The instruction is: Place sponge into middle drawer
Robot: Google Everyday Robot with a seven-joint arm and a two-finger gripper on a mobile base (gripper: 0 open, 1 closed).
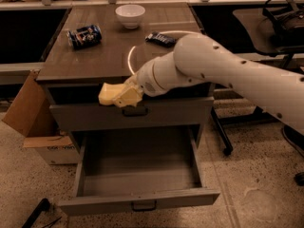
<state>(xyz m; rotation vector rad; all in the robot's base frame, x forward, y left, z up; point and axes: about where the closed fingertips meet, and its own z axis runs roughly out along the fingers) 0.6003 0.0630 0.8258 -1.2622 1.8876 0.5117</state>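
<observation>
Camera view, looking down at the cabinet from the front.

Seeing the gripper [121, 97] just off the front edge of the cabinet top [109, 61], hanging in front of the upper drawer front [85, 118], right above its dark handle [135, 111]. Reaches in from the right on the white arm [223, 72], which crosses over the right front corner of the top.

Fingers [128, 94] closed on the sponge [107, 93]: gripping its right end, left end sticking out free toward the left. Off the cabinet top, clear of the surface, tilted a bit. Not touching the drawer front as far as can be told.

Below that, the middle drawer [137, 201] pulled well out, plain grey inside, small dark handle [143, 205] centred on its front. Sits lower than the sponge and further toward the camera; sponge not yet in it.

On the cabinet top, well behind the gripper:
- white bowl [130, 14] near the back, upright
- can [84, 35] on its side, back left
- dark packet [160, 39] lying flat, right of the bowl, partly behind the arm

Beside the cabinet on the left, a cardboard box [33, 115] with one flap up, on the speckled floor [256, 175]. To the right, a dark chair leg [219, 132] on the floor near the cabinet's right side.
</observation>
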